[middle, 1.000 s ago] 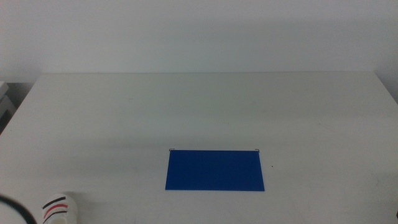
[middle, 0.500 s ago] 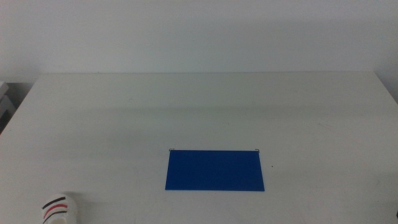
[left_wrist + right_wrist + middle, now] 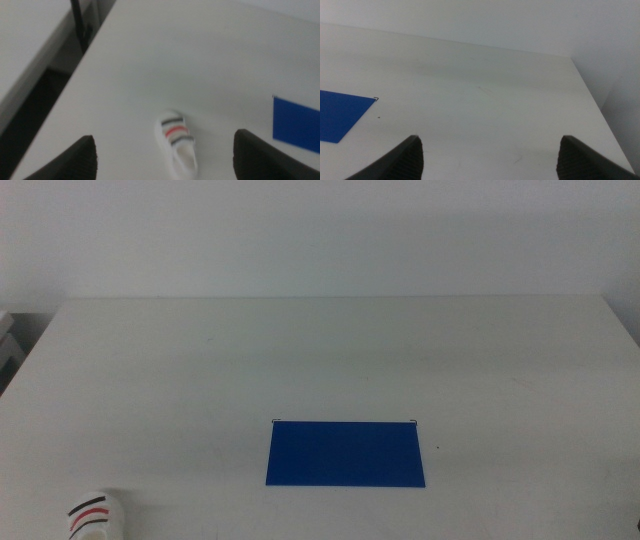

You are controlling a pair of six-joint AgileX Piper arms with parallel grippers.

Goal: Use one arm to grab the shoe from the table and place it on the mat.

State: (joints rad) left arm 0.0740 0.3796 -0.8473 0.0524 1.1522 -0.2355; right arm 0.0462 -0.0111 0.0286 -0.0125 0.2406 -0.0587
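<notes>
Approach step: left gripper [image 3: 165,162] hangs above the shoe [image 3: 177,143], jaws spread wide, nothing held. Shoe lies on the table [image 3: 330,360] near its front-left corner, well apart from the mat [image 3: 345,453]. Next, I judge: descend, straddle the shoe, close; right gripper [image 3: 487,160] waits, jaws wide.

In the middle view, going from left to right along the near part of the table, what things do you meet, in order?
Shoe → mat. Both lie on the white table; no gripper shows in that view.
</notes>
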